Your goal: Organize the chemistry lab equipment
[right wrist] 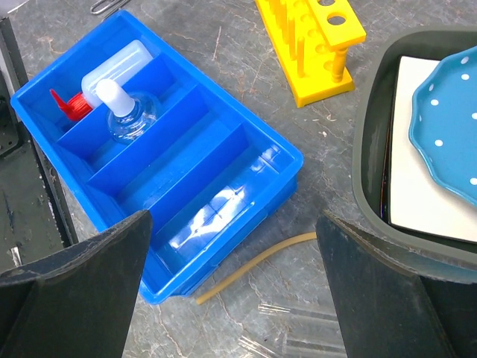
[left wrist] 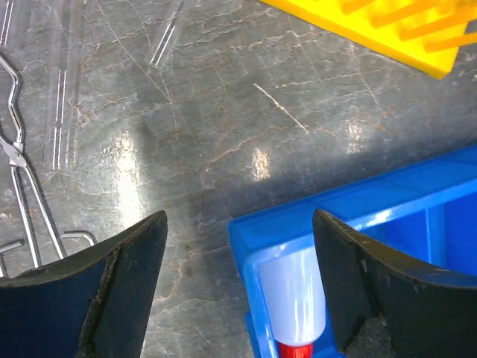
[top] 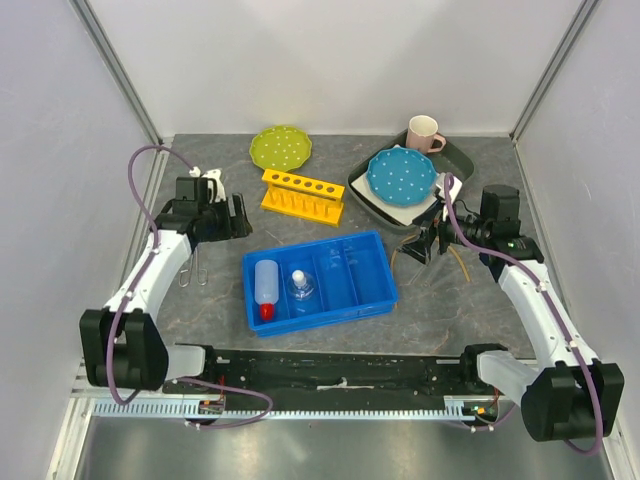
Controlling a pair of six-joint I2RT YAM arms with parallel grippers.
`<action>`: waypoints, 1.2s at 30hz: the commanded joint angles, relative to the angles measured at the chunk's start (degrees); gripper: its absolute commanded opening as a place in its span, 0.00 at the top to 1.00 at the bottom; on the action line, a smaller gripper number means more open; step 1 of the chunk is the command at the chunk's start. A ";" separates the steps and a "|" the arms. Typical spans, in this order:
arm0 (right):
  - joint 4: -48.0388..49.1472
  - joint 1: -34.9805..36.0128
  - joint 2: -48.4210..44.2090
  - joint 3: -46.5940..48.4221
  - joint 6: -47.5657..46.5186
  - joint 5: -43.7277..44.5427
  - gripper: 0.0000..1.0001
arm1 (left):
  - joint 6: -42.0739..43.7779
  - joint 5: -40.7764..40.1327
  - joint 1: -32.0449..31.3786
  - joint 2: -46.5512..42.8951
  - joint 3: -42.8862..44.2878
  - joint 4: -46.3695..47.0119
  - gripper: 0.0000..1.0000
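- Left gripper (left wrist: 240, 222): jaws apart, nothing between them, over the tray's far left corner.
- Right gripper (right wrist: 232, 218): jaws wide apart and empty, above the tray's right end.
- Blue tray (top: 365, 270): the bottle (top: 266, 288) lies in the leftmost bin, white, with its red nozzle pointing near. The flask (top: 301, 287) stands in the next bin, clear, with a white stopper.
- Tongs (top: 193, 265): thin metal, on the table left of the tray.
- Tubing (right wrist: 253, 262): tan, on the table just right of the tray.
- Dark bin (right wrist: 369, 149), far right: holds a blue dotted plate (top: 402, 175).

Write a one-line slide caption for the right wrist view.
Open right claw above a blue divided tray holding a squeeze bottle and a stoppered flask, tan tubing lying beside it.
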 commanded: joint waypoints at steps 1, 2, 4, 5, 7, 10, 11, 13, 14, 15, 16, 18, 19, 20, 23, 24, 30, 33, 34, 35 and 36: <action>1.07 -0.35 0.05 1.10 -1.38 -1.37 0.02 | 3.84 -4.24 0.28 4.50 4.21 -0.28 0.15; 1.16 -0.35 0.22 1.10 -1.38 -1.29 0.02 | 3.93 -4.07 0.28 5.46 4.65 -0.11 0.15; 1.07 -0.26 0.40 1.02 -1.46 -1.02 0.02 | 3.93 -3.11 0.28 8.35 6.31 -0.02 0.16; 1.07 -0.35 0.48 1.01 -1.64 -1.02 0.02 | 4.10 -2.67 0.28 9.33 7.11 -0.02 0.16; 0.98 -0.35 0.57 0.93 -1.81 -0.50 0.02 | 4.45 -2.22 0.28 12.75 9.47 -0.19 0.16; 0.81 -1.13 0.75 0.93 -2.43 0.12 0.02 | 5.16 -2.84 0.28 15.92 12.81 -0.89 0.16; 0.80 -1.40 0.75 0.84 -2.87 0.12 0.02 | 5.25 -3.10 0.28 18.11 13.70 -1.16 0.17; 0.72 -2.36 0.75 0.75 -3.05 -0.14 0.02 | 5.86 -3.89 0.28 19.96 15.98 -1.60 0.18; 0.72 -2.72 0.75 0.58 -3.13 -1.28 0.02 | 6.12 -3.98 0.28 21.63 16.60 -1.69 0.19; 0.72 -2.72 0.84 0.49 -3.31 -1.81 0.02 | 6.21 -4.24 0.28 22.60 17.22 -1.78 0.21; 0.72 -4.63 0.84 0.40 -3.40 -2.60 0.02 | 6.65 -4.24 0.19 23.48 18.70 -2.12 0.22; 0.72 -5.44 1.01 0.14 -3.83 -4.18 0.02 | 7.09 -4.77 0.10 26.38 20.03 -2.39 0.25; 0.72 -5.97 1.10 0.05 -4.01 -4.45 0.02 | 7.62 -5.12 -0.07 27.17 21.52 -3.00 0.25; 0.63 -6.23 1.45 -0.04 -4.19 -4.71 0.02 | 8.06 -5.30 -0.34 28.14 22.23 -3.18 0.26; 0.54 -6.76 2.07 -0.22 -4.72 -4.98 0.02 | 9.73 -7.31 -0.95 31.31 25.21 -4.41 0.27; 0.45 -6.94 2.24 -0.22 -4.89 -5.06 0.02 | 10.08 -7.93 -1.04 32.79 26.53 -4.67 0.27; -0.25 -7.29 4.00 -0.13 -6.38 -5.68 0.02 | 12.80 -9.25 -1.31 36.67 29.87 -5.64 0.31; -1.04 -7.29 5.05 0.05 -7.09 -5.77 0.02 | 13.33 -9.34 -1.39 38.95 32.07 -6.70 0.35; -1.21 -7.38 5.32 0.13 -7.26 -5.94 0.02 | 13.42 -9.34 -1.48 40.09 32.60 -6.87 0.36; -1.30 -7.47 5.49 0.22 -7.61 -5.94 0.02 | 13.68 -9.69 -1.57 40.54 33.04 -7.22 0.37; -1.57 -7.55 5.67 0.22 -7.70 -6.03 0.02 | 13.95 -9.69 -1.66 40.98 33.65 -7.40 0.37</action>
